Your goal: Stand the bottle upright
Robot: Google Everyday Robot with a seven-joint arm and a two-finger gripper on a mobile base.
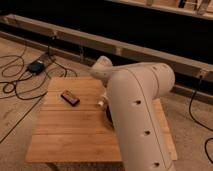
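Observation:
The bottle (101, 103) shows only as a small white end on the wooden table (65, 130), poking out from behind my arm near the table's middle. The rest of it is hidden, so I cannot tell whether it lies or stands. My big white arm (140, 115) fills the right half of the view, with its rounded joint (102, 69) above the bottle. My gripper is hidden behind the arm, somewhere over the table.
A dark brown bar (70, 97) lies on the table to the left of the bottle. A dark curved edge (108, 119) peeks out beside the arm. Black cables (20, 85) and a small box (36, 66) lie on the floor at left. A long dark rail (125, 50) runs behind the table.

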